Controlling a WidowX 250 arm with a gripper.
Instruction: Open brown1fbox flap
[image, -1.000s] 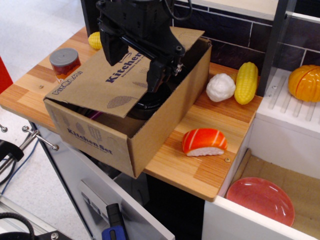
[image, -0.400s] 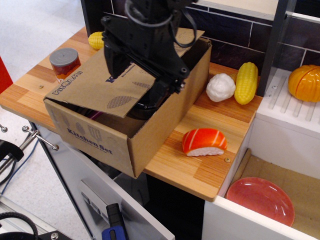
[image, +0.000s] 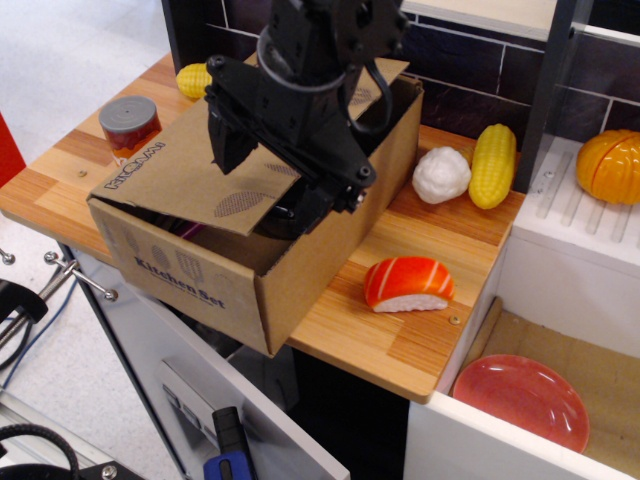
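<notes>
Wooden counter (image: 420, 330), corrugated cardboard brown1fbox (image: 300, 275), wide rectangular flap (image: 190, 175) under black end effector (image: 275, 165).

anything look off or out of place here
Mostly the box: it overhangs the counter's front edge at one corner. Its wide flap lies slanted down over the opening, not yet lifted, with the hand over it. Nothing looks spilled or damaged.

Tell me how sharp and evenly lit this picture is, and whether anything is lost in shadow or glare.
In the observation.image view, lighting is soft and even and most things are sharp. The black end effector reads as a dark mass with little detail, slightly soft at its edges. The box interior under the flap is lost in shadow. Small highlights sit on the red plate and sushi.
</notes>
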